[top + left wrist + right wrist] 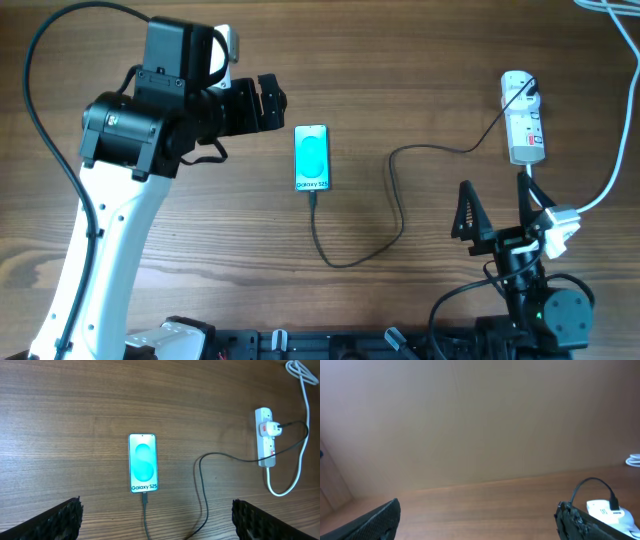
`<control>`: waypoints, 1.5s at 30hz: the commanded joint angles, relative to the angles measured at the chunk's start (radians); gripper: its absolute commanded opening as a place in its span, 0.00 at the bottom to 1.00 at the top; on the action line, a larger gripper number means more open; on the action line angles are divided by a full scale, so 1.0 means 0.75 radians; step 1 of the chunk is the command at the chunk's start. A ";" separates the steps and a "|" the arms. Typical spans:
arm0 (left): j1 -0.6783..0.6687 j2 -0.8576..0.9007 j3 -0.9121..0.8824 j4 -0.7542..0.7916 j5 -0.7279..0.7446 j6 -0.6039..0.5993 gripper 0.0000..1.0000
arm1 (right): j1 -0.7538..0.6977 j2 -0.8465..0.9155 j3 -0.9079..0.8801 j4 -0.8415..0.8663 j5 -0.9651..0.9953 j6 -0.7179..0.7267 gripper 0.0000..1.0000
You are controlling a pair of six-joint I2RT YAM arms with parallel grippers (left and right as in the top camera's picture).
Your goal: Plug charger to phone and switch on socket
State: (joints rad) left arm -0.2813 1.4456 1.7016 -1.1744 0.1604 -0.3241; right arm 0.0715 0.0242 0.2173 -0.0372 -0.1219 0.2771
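A brown wood-grain table [200, 300] fills the overhead view, and the right wrist view looks across its far edge to a plain beige wall [480, 420]. The phone [311, 157] lies flat near the middle of the table, screen up and lit teal, with its lettered short edge towards the arm bases. The charger [398, 200] meets that edge at its connector tip, which looks seated. Its thin cable loops down, then up and across to a plug in the socket [522, 118]. The socket lies well to the right of the phone, at the right side of the table. Red marks show on it, but the switch position cannot be made out. Its thick white lead [280, 494] curls out of the near end and runs off past the top right corner. The left gripper [268, 103] hangs just left of the phone and apart from it, jaws spread wide and holding nothing. In its wrist view the two fingers [55, 520] frame the phone from above. The right gripper [493, 190] stands just below the socket's near end, jaws likewise wide apart and empty, with the lead passing beside it.
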 commanded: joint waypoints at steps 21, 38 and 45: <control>0.000 0.003 -0.002 0.004 -0.013 0.003 1.00 | 0.002 -0.028 -0.283 0.174 0.089 -0.314 1.00; 0.000 0.003 -0.002 0.004 -0.013 0.002 1.00 | -0.045 -0.028 -0.283 0.044 0.108 -0.382 1.00; 0.000 0.003 -0.002 0.004 -0.013 0.002 1.00 | -0.045 -0.028 -0.283 0.044 0.111 -0.371 1.00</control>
State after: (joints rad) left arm -0.2813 1.4456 1.7016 -1.1744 0.1604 -0.3241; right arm 0.0422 0.0143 0.0059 -0.0048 -0.0547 0.0021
